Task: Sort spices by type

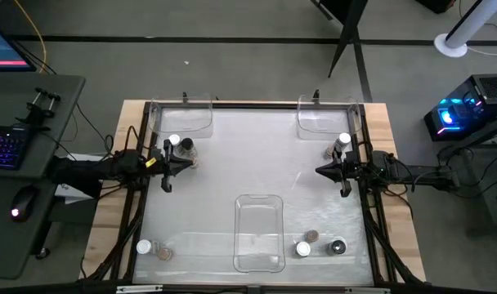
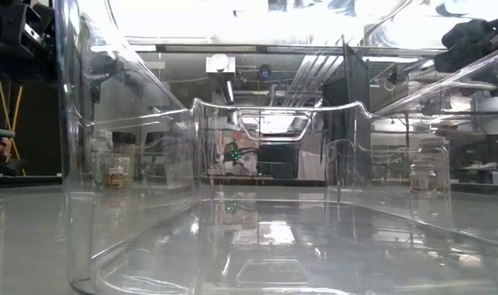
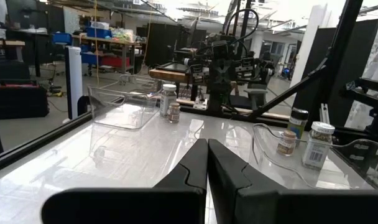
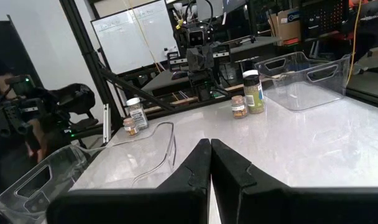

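Observation:
The spices are small jars standing upright in four groups on the white table. Three (image 1: pixel 181 146) stand by my left gripper (image 1: pixel 168 163) and two (image 1: pixel 340 145) by my right gripper (image 1: pixel 322 171). Two more (image 1: pixel 152 250) stand at the near left corner and three (image 1: pixel 317 244) at the near right. Both grippers are shut, hold nothing, and point level at each other across the table from its left and right edges. The left wrist view shows my left gripper (image 3: pixel 207 148) with its fingers together, and the right wrist view shows my right gripper (image 4: pixel 209 148) the same.
Three clear plastic trays lie on the table: one at the far left (image 1: pixel 183 120), one at the far right (image 1: pixel 326 118) and one at the near centre (image 1: pixel 259 234). The low view looks through the near tray's wall (image 2: pixel 77 164). Bare table lies between the two grippers.

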